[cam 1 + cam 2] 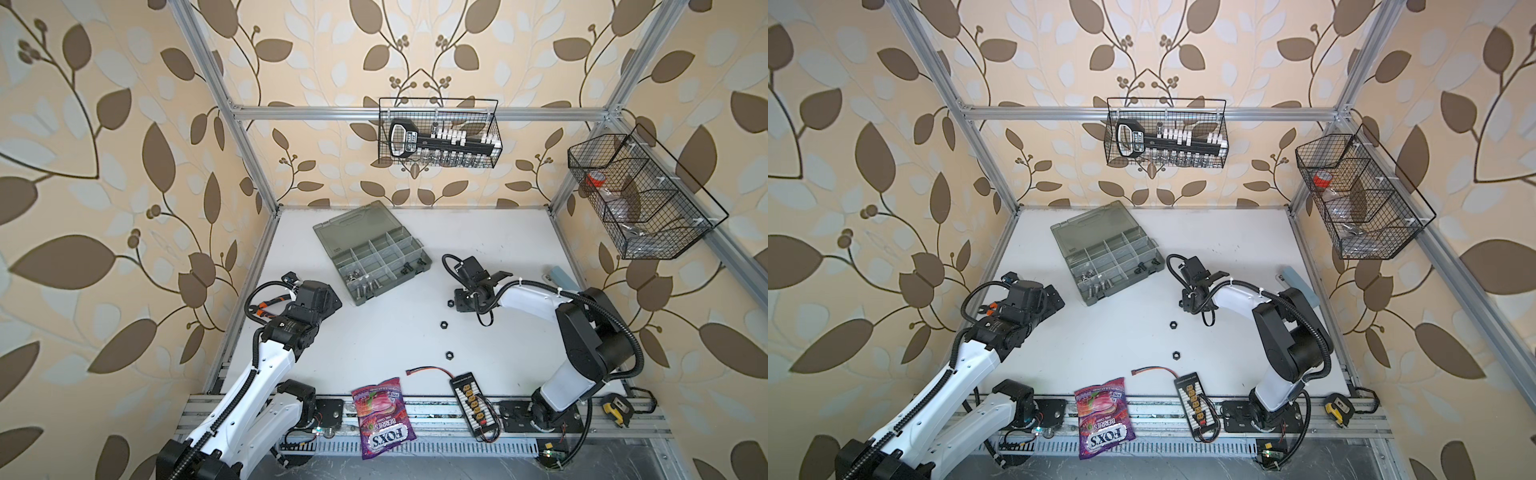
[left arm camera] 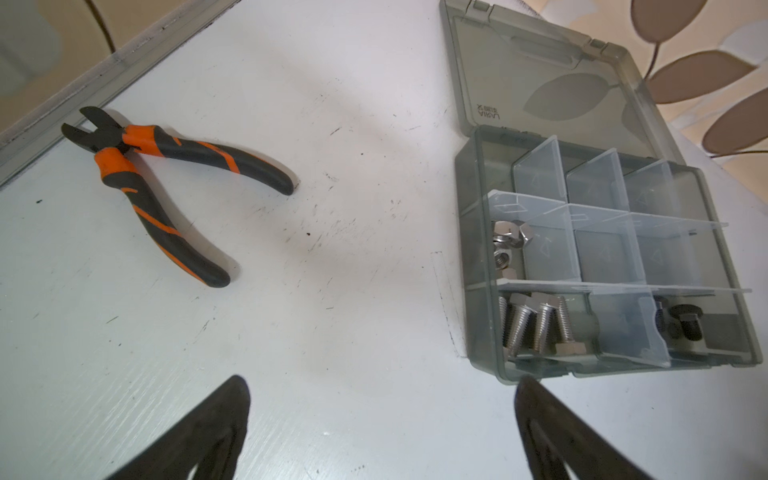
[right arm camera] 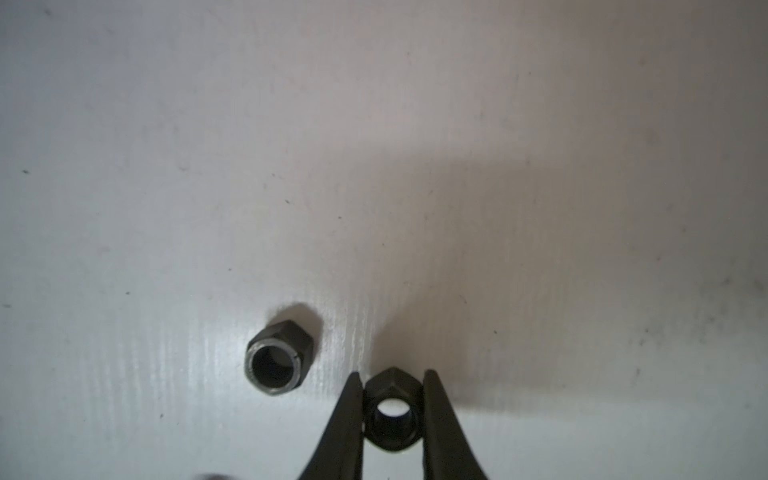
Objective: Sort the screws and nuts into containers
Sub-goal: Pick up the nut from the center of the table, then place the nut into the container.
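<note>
Right gripper (image 3: 392,375) clamped on black nut (image 3: 392,384) at table level; second nut (image 3: 297,338) just beside. Best: straight lift, no nudging neighbour; carry to case (image 2: 478,316), release low over empty compartment (image 2: 602,249). Left gripper (image 2: 382,382) wide open, empty, near case.

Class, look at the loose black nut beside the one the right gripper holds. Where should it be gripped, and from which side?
Probably pinch the loose nut across two opposite outer flats, coming down from above: it lies flat on the table, hole up, with its sides free. The right gripper clamps the held nut likewise.
</note>
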Controlling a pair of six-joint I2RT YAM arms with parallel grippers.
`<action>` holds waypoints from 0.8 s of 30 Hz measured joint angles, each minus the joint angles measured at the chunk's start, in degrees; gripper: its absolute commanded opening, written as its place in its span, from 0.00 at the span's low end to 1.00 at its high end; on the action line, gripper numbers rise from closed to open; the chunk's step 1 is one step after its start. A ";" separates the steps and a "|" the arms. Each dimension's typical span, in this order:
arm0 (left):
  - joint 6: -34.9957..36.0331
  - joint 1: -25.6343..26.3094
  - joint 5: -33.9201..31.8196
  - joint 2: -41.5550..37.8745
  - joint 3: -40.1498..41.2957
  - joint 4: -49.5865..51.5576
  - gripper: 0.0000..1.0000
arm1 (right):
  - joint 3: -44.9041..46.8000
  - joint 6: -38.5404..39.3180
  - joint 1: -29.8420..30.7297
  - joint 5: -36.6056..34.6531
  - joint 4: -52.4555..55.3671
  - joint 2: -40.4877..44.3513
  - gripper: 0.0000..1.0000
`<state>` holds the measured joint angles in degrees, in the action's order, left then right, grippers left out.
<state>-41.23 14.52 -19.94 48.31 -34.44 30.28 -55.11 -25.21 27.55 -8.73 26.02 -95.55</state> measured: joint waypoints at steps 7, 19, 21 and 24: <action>0.04 0.00 0.74 2.23 -0.31 0.00 0.99 | -9.20 1.31 3.72 -0.22 1.29 -0.02 0.00; 0.02 0.00 5.38 5.03 -0.31 -2.69 0.99 | -32.85 6.10 10.99 -0.24 -0.11 -15.04 0.00; 0.00 0.00 6.10 5.35 -0.31 -3.13 0.99 | -35.45 6.82 11.63 -0.04 -0.48 -17.31 0.00; 0.00 0.00 6.56 5.53 -0.31 -3.52 0.99 | -39.01 7.67 11.98 0.33 -1.14 -20.31 0.00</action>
<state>-41.23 14.52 -13.39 53.84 -34.74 26.76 -94.13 -17.54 39.53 -8.40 24.88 -115.85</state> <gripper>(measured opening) 0.989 0.206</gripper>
